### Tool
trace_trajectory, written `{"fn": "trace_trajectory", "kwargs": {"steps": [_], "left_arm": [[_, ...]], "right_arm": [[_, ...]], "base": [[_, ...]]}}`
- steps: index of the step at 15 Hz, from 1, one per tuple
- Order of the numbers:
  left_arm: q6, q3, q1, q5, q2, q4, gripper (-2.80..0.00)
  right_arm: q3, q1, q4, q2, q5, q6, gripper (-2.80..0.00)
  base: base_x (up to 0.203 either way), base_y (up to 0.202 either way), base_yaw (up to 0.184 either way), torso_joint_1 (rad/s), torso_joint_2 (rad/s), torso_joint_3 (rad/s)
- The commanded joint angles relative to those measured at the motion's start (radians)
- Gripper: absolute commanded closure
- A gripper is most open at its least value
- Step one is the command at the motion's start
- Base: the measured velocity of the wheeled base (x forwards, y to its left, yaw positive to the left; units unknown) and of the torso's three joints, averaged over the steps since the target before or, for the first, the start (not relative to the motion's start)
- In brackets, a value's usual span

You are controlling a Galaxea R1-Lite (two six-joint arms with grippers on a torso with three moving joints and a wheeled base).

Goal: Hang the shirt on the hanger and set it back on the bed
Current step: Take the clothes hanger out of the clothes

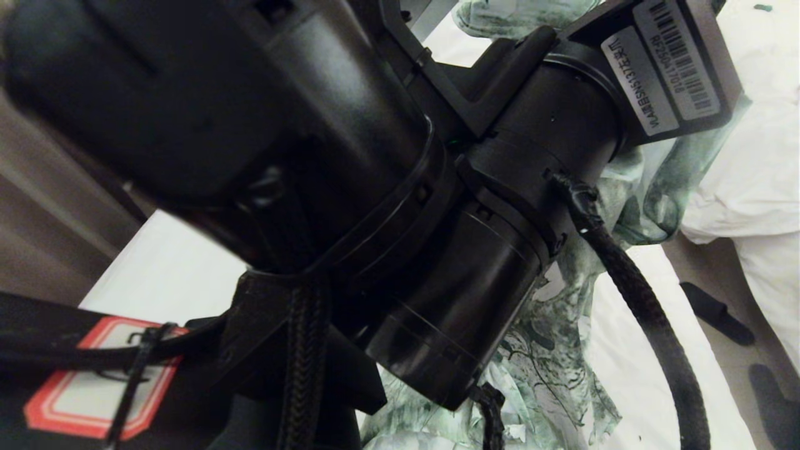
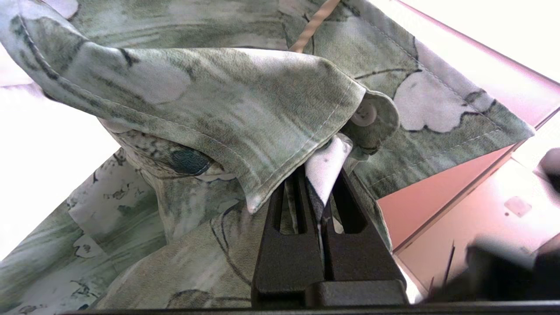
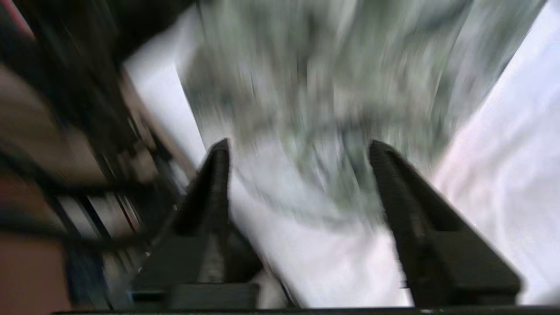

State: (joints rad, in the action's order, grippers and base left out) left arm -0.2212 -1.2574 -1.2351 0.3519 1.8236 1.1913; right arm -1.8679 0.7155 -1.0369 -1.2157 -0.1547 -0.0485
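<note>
Hanging shirt [image 3: 315, 87] before spread right jaws.

The bed [image 1: 650, 369] is showing its smooth white sheet beneath the raised arms. The shirt's [image 1: 550, 350] lower folds are hanging down toward it; whether they are touching the sheet cannot be told. Beside the bed, brown floor [image 1: 719, 275] is showing.

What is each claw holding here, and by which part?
Left claw pinches the green-and-white floral button-up shirt at its front edge near a button. Right claw holds nothing.
</note>
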Motion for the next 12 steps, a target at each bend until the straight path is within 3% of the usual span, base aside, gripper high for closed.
{"fn": "trace_trajectory", "kwargs": {"steps": [1,2,3,7,12], "left_arm": [[0.009,0.004,-0.001,0.004,0.005,-0.009,0.00],[0.011,0.006,-0.003,0.005,0.005,-0.029,0.00],[0.011,0.006,-0.003,0.006,0.005,-0.045,0.00],[0.016,-0.009,-0.012,0.000,0.002,-0.109,0.00],[0.016,-0.043,-0.018,0.001,0.014,-0.151,0.00]], "right_arm": [[-0.040,-0.004,0.058,-0.023,0.001,-0.054,-2.80],[-0.050,-0.011,0.125,-0.037,0.010,-0.079,-2.54],[-0.057,-0.021,0.174,-0.056,0.031,-0.087,0.00],[-0.111,-0.027,0.306,-0.129,0.140,-0.150,0.00],[-0.111,-0.027,0.364,-0.124,0.188,-0.200,0.00]], "base": [[0.000,0.000,0.000,0.000,0.00,0.000],[0.000,0.000,0.000,0.000,0.00,0.000],[0.000,0.000,0.000,0.000,0.00,0.000],[0.000,0.000,0.000,0.000,0.00,0.000],[0.000,0.000,0.000,0.000,0.00,0.000]]}}
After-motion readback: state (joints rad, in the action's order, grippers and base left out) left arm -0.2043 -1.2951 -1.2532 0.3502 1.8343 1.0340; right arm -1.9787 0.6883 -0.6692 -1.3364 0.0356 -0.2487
